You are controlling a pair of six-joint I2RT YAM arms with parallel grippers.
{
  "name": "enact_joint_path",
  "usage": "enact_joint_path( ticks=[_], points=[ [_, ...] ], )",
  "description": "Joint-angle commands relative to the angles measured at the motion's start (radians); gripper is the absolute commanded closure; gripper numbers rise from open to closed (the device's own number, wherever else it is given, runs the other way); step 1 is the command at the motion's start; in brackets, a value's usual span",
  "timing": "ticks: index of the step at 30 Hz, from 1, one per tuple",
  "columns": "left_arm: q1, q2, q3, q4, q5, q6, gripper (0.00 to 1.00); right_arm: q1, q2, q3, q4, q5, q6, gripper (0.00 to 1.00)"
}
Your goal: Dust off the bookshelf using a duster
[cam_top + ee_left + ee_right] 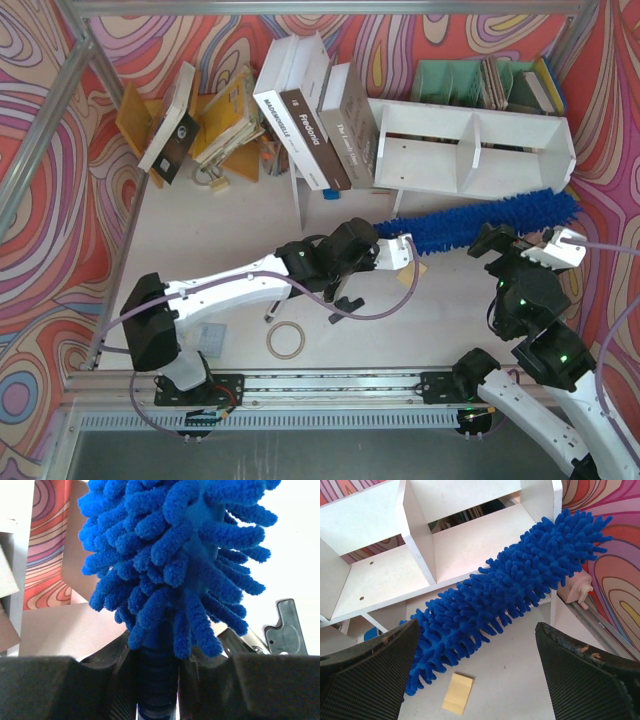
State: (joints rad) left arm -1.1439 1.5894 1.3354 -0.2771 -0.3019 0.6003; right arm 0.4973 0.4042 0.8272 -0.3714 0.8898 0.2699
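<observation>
Overhead and wrist views of a dusting stroke. We see the left gripper (155, 670) clamped on the ribbed handle of the duster (480, 222), its fingers pressed to either side just below the first strands. Gripping so close to the head, we judge, gives firm control of a long, floppy tool. The fluffy blue head stretches rightward along the front of the bookshelf (470, 150), lying across its lower board with the tip by the right side panel, so that many strands meet the surface at once. The right gripper (558, 243) is held level on the near side of the head, short of that tip, fingers well apart and holding nothing; we take it to be standing by. A yellow paper slip (457, 694) lies on the table (520, 680) just beside the head. We judge a sweep along the board to be the step in hand.
</observation>
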Motion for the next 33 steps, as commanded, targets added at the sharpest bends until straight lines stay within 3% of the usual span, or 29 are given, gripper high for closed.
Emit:
enact_joint_path(
  ticks=[1,14,21,33],
  points=[
    [-0.002,0.04,0.031,0.166,0.027,0.045,1.0,-0.001,-0.02,-0.02,0.04,0.015,-0.001,0.14],
    [-0.013,-0.072,-0.107,0.313,-0.002,0.099,1.0,-0.001,0.002,-0.018,0.055,0.014,-0.013,0.14],
    [-0.012,-0.031,-0.075,0.288,-0.004,0.14,1.0,-0.002,-0.011,-0.021,0.05,0.018,-0.012,0.14],
    [-0.013,0.042,-0.194,0.356,-0.034,0.075,1.0,-0.002,-0.02,-0.027,0.052,0.006,-0.015,0.14]
  ],
)
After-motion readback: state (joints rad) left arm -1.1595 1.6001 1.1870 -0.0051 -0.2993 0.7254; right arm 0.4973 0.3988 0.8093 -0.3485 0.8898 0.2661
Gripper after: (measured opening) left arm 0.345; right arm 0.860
